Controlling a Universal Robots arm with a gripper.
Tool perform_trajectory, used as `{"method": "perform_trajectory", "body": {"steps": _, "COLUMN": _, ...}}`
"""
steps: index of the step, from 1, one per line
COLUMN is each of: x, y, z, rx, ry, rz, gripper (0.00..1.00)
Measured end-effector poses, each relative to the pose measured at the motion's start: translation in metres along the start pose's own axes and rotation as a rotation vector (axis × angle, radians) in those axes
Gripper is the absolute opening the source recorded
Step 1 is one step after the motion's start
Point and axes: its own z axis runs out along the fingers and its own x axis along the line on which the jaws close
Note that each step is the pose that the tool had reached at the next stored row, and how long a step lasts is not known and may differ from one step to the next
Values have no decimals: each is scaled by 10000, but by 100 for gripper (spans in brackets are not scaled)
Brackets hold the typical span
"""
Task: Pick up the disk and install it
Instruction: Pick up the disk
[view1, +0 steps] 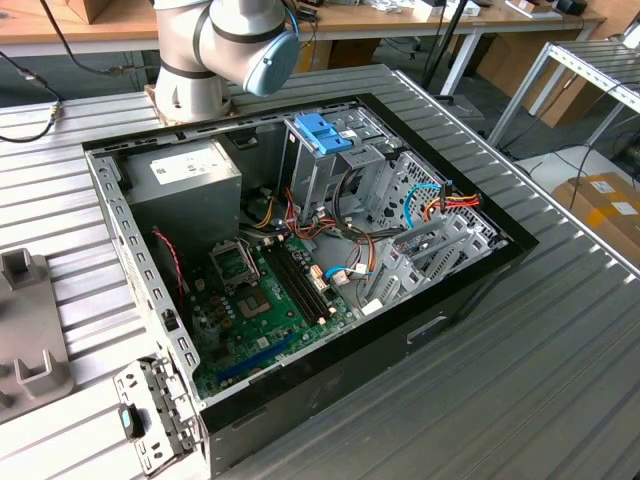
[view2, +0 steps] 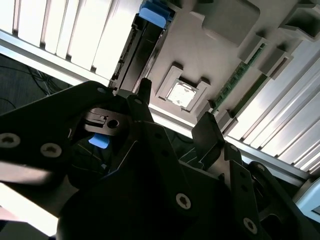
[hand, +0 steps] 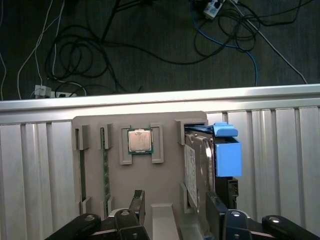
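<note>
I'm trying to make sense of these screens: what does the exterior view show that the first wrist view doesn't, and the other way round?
Exterior view: the open black computer case with its green motherboard and grey power-supply box, plus the silver-and-blue robot arm behind it. First wrist view: the grey-metal disk with light-blue carrier rails, standing on edge in a grey plastic tray beside a square processor chip, and the black gripper, fingers apart, close by it. Both: the ribbed aluminium table.

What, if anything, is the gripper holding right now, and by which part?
Nothing. The gripper is open with nothing between its jaws, above the tray where the disk stands on edge in its slot.
</note>
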Motion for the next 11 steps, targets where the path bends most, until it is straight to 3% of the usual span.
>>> {"method": "perform_trajectory", "body": {"steps": 6, "x": -109, "y": 32, "z": 28, "rx": 2, "ry": 0, "rz": 1, "gripper": 60}}
{"method": "perform_trajectory", "body": {"steps": 11, "x": -119, "y": 36, "z": -2, "rx": 20, "ry": -1, "rz": 1, "gripper": 60}}
